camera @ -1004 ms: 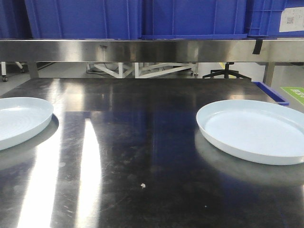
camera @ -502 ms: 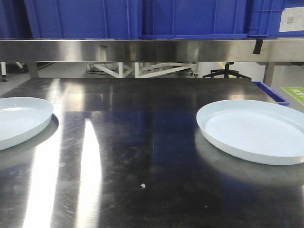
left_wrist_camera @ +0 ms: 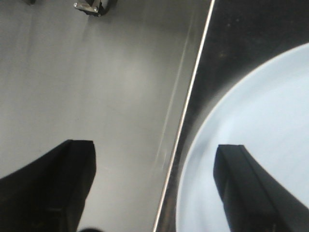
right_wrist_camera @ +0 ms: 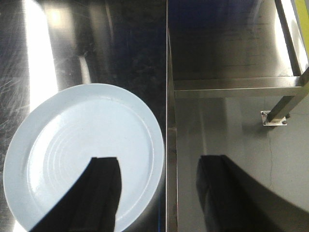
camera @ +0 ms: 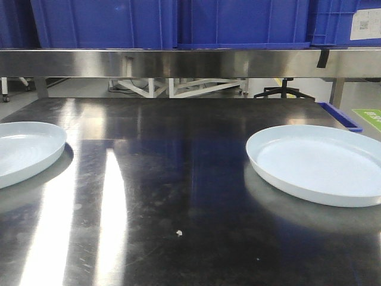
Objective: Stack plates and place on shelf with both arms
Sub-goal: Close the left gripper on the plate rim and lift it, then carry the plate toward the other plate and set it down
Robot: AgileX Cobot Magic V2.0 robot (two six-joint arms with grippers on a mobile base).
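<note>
Two pale bluish-white round shallow plastic plates, left plate [camera: 24, 149] and right plate [camera: 321, 164], lie well apart on the dark shiny steel table [camera: 178, 196], not yet stacked. My left gripper [left_wrist_camera: 155, 147] and right gripper [right_wrist_camera: 158, 162] hang with jaws spread wide and empty. The left one straddles its plate's outer rim, probably to pinch it there.

You have nothing legible to go on here. The white label [camera: 367, 25] on the blue bin [camera: 333, 24] at upper right carries a small square code and print too small to read. The green sign [camera: 369, 115] at the right edge shows white marks you cannot make out.
</note>
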